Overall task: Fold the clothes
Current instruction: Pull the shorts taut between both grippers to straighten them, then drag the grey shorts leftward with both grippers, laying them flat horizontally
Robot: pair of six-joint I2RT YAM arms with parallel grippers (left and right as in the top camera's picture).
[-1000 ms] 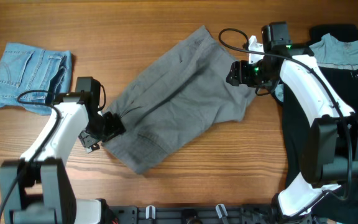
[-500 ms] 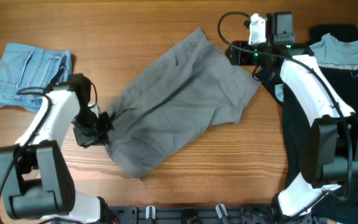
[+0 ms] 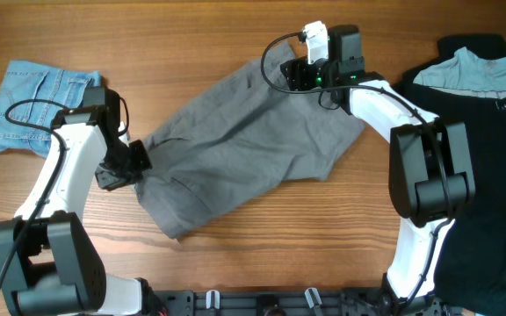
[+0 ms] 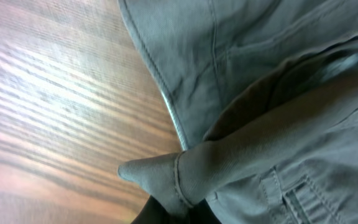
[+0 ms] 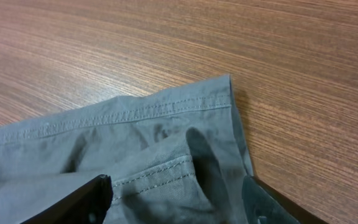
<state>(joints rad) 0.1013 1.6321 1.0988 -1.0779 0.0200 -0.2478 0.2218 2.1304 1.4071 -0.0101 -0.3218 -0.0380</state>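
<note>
On wrist cams only: left gripper [image 4: 171, 213] clamped on pants [image 4: 278, 118] fold, right gripper [image 5: 179, 194] apart.

My left pincer [image 3: 137, 164] is clamped tight on the plain grey woven pants [image 3: 244, 132], elbow bent; my right pincer [image 3: 290, 75] hangs low, jaws spread, arm stretched forward

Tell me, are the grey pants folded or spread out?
Spread out: the grey pants lie mostly flat on the table, bunched where the left gripper pinches one corner and in a raised fold near the right gripper.
</note>
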